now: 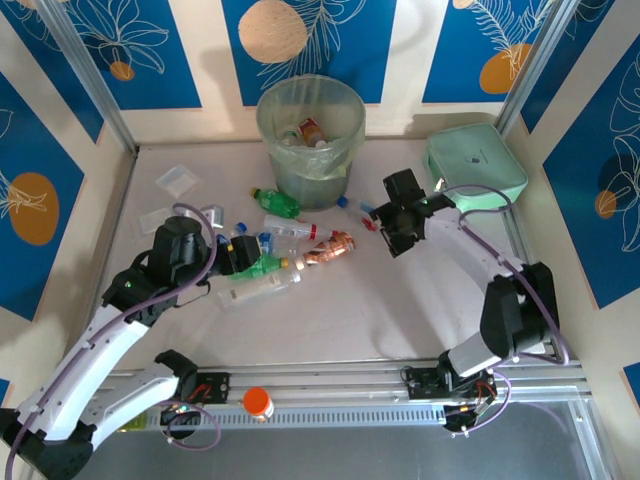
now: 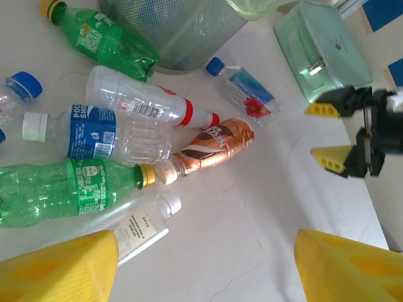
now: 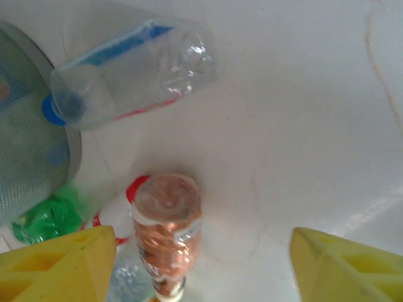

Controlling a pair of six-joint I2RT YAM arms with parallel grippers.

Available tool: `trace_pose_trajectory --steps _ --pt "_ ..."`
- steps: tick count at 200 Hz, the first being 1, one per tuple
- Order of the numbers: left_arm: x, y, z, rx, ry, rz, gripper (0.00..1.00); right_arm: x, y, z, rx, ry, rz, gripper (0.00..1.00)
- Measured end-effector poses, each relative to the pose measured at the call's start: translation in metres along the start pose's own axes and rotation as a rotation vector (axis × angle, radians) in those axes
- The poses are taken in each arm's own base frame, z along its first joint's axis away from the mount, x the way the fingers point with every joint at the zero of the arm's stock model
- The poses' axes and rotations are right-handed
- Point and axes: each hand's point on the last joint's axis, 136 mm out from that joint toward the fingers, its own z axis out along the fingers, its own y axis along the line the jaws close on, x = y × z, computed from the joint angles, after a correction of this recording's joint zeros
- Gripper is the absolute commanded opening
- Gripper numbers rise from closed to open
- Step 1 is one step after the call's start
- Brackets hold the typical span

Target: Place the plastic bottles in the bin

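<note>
The bin (image 1: 310,135) stands at the back centre with a few bottles inside. Several plastic bottles lie in front of it: a green one (image 1: 277,202), a clear one with a red band (image 1: 295,230), a brown-labelled one (image 1: 330,247), another green one (image 1: 262,266) and a clear white-capped one (image 1: 255,290). My left gripper (image 1: 246,255) hovers open over the left of the pile, its fingers (image 2: 60,270) wide apart above the white-capped bottle (image 2: 141,223). My right gripper (image 1: 385,225) hangs open just right of the pile, to the right of the brown bottle (image 3: 167,233). A blue-capped clear bottle (image 3: 129,72) lies beside the bin (image 3: 28,126).
A mint-green lidded box (image 1: 476,160) sits at the back right behind the right arm. Flat clear packets (image 1: 178,180) lie at the back left. An orange-capped item (image 1: 258,402) rests on the front rail. Bare table stretches between the pile and the arm bases.
</note>
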Motion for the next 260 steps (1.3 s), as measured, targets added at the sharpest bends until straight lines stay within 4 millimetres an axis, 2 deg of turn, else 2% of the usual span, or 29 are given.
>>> trace_pose_trajectory --steps 21,34,61,74,104,127,149,172,193,215,260 --pt "0.004 0.002 -0.002 -0.007 0.015 0.032 0.74 -0.007 0.027 0.009 -0.013 -0.003 0.011 0.85" --pt "0.004 0.001 -0.005 -0.008 0.017 0.054 0.75 -0.012 0.048 0.014 -0.031 -0.004 -0.055 0.86" --pt "0.003 -0.001 -0.015 0.0 0.005 0.101 0.75 -0.022 0.103 0.022 -0.081 -0.007 -0.343 0.89" --pt "0.002 -0.002 -0.019 0.006 -0.003 0.118 0.75 -0.024 0.116 0.026 -0.106 -0.025 -0.512 0.91" --pt "0.003 -0.002 -0.024 0.002 0.003 0.157 0.76 -0.023 0.104 0.033 -0.066 -0.02 -0.825 0.94" --pt "0.001 -0.004 -0.027 0.005 0.001 0.186 0.77 -0.033 0.099 0.039 -0.046 -0.016 -0.956 0.98" --pt "0.001 -0.006 -0.027 0.015 0.005 0.206 0.77 -0.048 0.087 0.053 -0.021 0.033 -0.999 0.99" --pt "0.004 -0.01 -0.025 0.038 0.026 0.227 0.78 -0.062 0.069 0.079 0.041 0.106 -1.014 0.99" --pt "0.008 -0.014 -0.025 0.066 0.041 0.24 0.78 -0.065 0.051 0.096 0.08 0.177 -1.016 0.99" --pt "0.01 -0.019 -0.024 0.091 0.055 0.249 0.78 -0.06 0.047 0.097 0.066 0.222 -1.026 0.99" --pt "0.013 -0.022 -0.021 0.111 0.079 0.259 0.78 -0.046 0.059 0.088 0.018 0.258 -1.083 0.95"
